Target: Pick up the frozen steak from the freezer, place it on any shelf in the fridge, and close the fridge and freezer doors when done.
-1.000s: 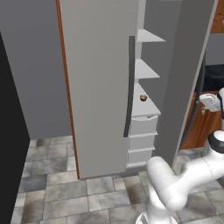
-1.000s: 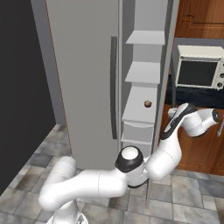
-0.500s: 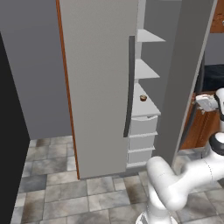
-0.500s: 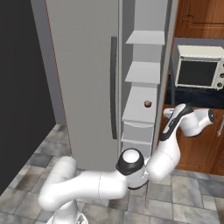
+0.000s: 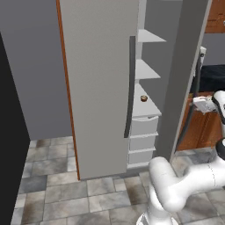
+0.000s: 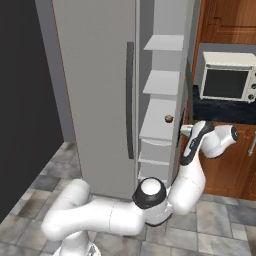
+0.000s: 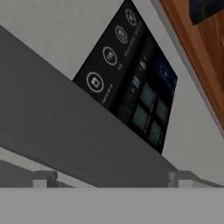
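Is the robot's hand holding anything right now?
It cannot be told. The hand is up against the open grey door's dark bar handle, but whether its fingers close on it isn't visible.

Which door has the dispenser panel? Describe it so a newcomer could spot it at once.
Start at the tall grey fridge with white shelves showing. The open door stands edge-on along their right side, next to the wooden cabinets. Unlike the shut door on the left, it carries a black dispenser panel.

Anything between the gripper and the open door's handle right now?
Nothing shows between them. In the hand view the dark handle bar runs right in front of the gripper, with the black dispenser panel behind it on the open door.
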You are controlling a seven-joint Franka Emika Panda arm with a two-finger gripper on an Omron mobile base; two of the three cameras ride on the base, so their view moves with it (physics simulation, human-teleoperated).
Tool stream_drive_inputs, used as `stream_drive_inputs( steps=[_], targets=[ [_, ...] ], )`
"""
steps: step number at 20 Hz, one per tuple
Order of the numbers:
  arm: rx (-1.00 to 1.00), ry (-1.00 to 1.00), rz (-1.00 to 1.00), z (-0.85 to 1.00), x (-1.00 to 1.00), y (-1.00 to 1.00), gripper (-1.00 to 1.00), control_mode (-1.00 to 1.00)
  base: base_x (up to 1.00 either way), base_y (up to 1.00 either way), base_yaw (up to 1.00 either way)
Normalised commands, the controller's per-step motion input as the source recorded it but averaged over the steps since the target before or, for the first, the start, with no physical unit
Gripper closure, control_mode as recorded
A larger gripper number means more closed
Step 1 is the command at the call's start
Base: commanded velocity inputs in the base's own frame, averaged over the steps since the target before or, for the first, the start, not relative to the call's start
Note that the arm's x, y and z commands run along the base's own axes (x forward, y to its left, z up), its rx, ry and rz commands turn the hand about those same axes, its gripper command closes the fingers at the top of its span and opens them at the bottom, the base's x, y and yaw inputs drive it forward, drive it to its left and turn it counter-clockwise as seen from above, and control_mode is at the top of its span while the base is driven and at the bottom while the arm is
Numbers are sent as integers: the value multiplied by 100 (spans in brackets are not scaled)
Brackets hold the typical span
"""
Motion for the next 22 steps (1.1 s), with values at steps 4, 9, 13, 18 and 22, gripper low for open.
stream_drive_inputs(
  steps=[4, 9, 13, 18, 22],
  targets=[
    [0, -5, -4, 0, 15, 88, -100, -100, 0, 0, 0],
    [0, -5, -6, 0, 25, 80, -100, -100, 0, 0, 0],
    [0, -4, -9, 0, 38, 70, -100, -100, 0, 0, 0],
    [0, -2, -10, 0, 43, 54, -100, -100, 0, 0, 0],
    [0, 0, -9, 0, 52, 35, -100, -100, 0, 0, 0]
  ],
)
